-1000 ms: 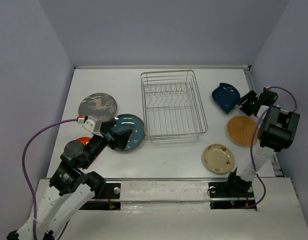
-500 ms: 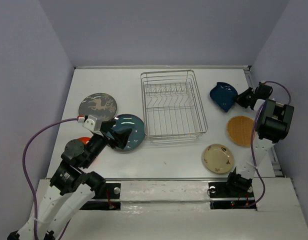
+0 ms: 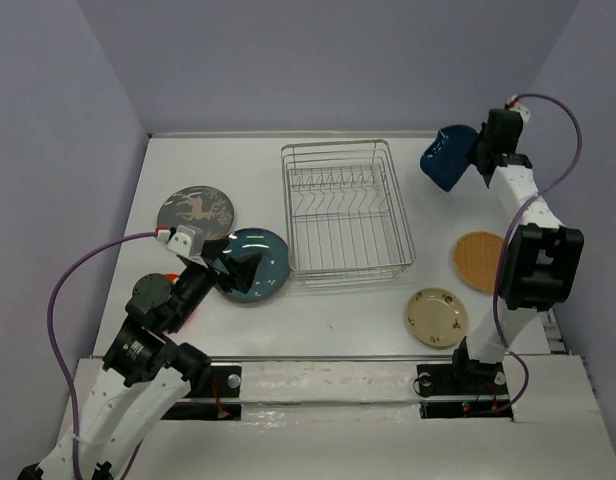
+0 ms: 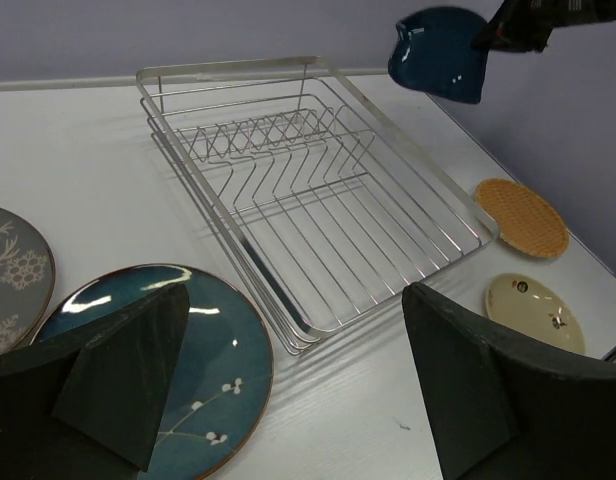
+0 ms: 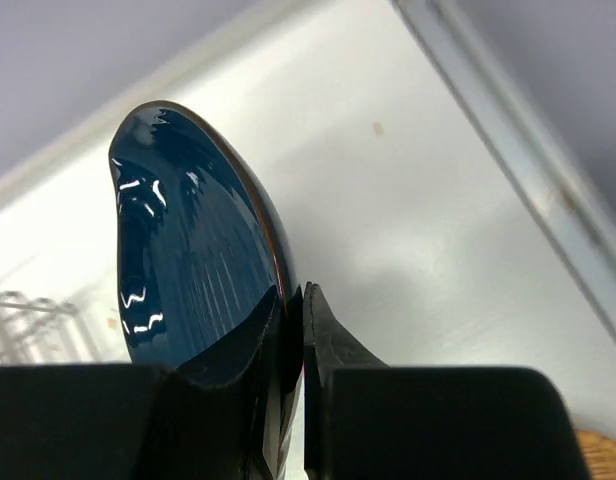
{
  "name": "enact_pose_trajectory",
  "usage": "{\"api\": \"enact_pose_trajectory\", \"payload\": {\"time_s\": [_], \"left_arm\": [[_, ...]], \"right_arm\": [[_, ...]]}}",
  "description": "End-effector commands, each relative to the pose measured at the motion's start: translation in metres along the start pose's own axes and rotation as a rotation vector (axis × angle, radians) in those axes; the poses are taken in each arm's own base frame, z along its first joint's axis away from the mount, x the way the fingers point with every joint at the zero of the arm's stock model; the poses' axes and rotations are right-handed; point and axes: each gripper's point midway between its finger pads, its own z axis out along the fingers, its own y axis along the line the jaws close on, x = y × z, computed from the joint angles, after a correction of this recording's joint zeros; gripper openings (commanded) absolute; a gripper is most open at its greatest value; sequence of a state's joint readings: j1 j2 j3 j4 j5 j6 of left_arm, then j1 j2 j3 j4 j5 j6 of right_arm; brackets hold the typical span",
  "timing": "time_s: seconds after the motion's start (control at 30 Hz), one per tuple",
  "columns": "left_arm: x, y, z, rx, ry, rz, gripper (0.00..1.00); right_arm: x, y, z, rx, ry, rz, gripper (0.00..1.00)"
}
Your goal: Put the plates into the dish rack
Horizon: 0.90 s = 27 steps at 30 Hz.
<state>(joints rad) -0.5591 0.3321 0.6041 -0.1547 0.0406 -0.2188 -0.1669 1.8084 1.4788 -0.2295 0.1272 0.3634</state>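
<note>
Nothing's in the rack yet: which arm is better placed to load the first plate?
Right. The right claw is shut on the dark-blue leaf-shaped plate, held in the air near the dish rack. The left claw hangs open over the teal plate, gripping nothing.

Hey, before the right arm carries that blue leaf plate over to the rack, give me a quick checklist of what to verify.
1. Grip: right fingers pinch the rim of the dark-blue plate, held above the table: ok.
2. Dish rack: no plate in it, prongs free: ok.
3. Way to the rack: nothing stands between plate and rack in the top view: ok.
4. Left fingers: open, over the teal plate, left of the rack: ok.
5. Plate edge lined up with the prong slots: cannot tell.
</note>
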Motion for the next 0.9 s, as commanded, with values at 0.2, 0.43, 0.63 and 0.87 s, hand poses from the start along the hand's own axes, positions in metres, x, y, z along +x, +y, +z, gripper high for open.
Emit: {"api": "enact_pose_trajectory", "payload": {"time_s": [0.2, 0.43, 0.63, 0.87], "left_arm": [[-0.027, -0.003, -0.003, -0.008, -0.095, -0.052, 0.99], [-0.028, 0.009, -0.003, -0.080, -0.103, -0.078, 0.99], [-0.030, 0.018, -0.007, -0.130, -0.118, -0.090, 0.99], [-0.031, 0.021, -0.008, -0.152, -0.124, -0.094, 0.99]], "right_arm": [[-0.117, 0.127, -0.185, 0.154, -0.461, -0.301, 0.07], [-0.095, 0.177, -0.218, 0.296, -0.488, -0.539, 0.07], [-0.078, 0.202, -0.211, 0.322, -0.476, -0.620, 0.07], [-0.045, 0.209, -0.184, 0.334, -0.430, -0.687, 0.07]]}}
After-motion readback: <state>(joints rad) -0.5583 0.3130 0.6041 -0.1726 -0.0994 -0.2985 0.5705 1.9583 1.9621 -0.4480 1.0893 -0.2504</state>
